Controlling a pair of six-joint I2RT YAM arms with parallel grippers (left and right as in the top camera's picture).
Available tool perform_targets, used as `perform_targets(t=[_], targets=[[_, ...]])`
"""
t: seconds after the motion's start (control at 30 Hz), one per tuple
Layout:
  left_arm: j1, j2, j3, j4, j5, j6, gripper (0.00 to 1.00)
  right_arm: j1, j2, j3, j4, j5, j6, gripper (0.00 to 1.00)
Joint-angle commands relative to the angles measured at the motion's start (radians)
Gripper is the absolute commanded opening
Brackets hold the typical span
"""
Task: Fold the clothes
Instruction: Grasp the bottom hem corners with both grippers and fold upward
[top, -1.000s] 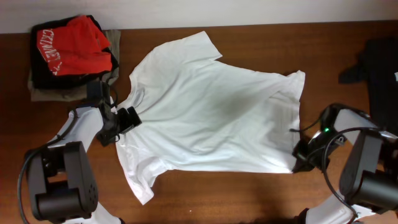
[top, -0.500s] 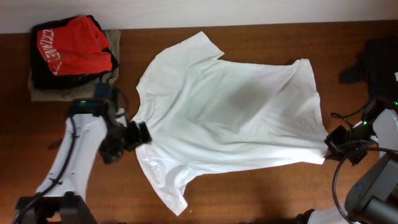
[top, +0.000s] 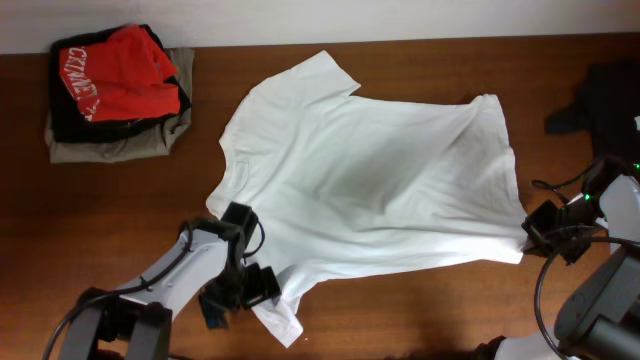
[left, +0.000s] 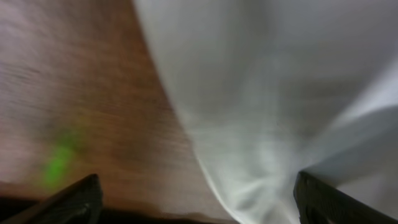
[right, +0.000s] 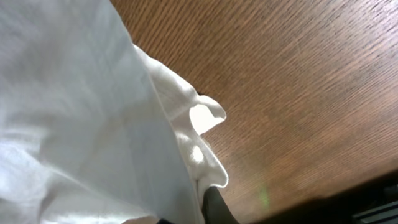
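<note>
Over the last second the left end effector (top: 262, 288) has travelled from the collar side of the shirt (top: 370, 190) down to its near sleeve (top: 277, 322). The shirt itself has slid toward the right and been drawn flatter. That suggests the spreading is about finished and no fold has begun.

The left wrist view is blurred, but the fingers (left: 78, 198) stand wide apart with cloth between them and nothing gripped. The right end effector (top: 528, 238) sits at the hem corner. It looks closed on that corner, though only one dark fingertip (right: 211, 205) shows under the fabric.

The shirt is thin, soft white cotton, lying open on the brown wood-grain bench (top: 400, 310) with shallow creases and a curled hem. A stack of folded clothes (top: 115, 90) lies at the far left.
</note>
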Motion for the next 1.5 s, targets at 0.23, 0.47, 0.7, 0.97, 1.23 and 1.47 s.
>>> perform_targets(t=[0.23,0.47,0.7,0.97,1.23,1.47], targets=[[-0.004,-0.004,-0.052,0.063,0.024,-0.001,0.00,-0.007,-0.015,0.015,-0.013,-0.014,0.012,0.04],[-0.004,-0.245,0.074,-0.070,0.022,0.002,0.00,-0.007,-0.135,0.015,-0.078,-0.022,0.062,0.04],[-0.004,-0.472,0.155,0.047,-0.131,0.002,0.00,-0.006,-0.296,0.015,-0.055,-0.033,0.111,0.04],[-0.004,-0.304,0.155,0.454,-0.286,0.002,0.00,0.020,-0.286,0.014,0.161,-0.079,0.123,0.04],[-0.004,0.011,0.155,0.816,-0.361,0.086,0.00,0.210,-0.127,0.013,0.441,-0.024,0.133,0.04],[0.003,0.125,0.155,0.979,-0.581,0.093,0.81,0.221,-0.027,0.019,0.568,0.027,0.105,0.74]])
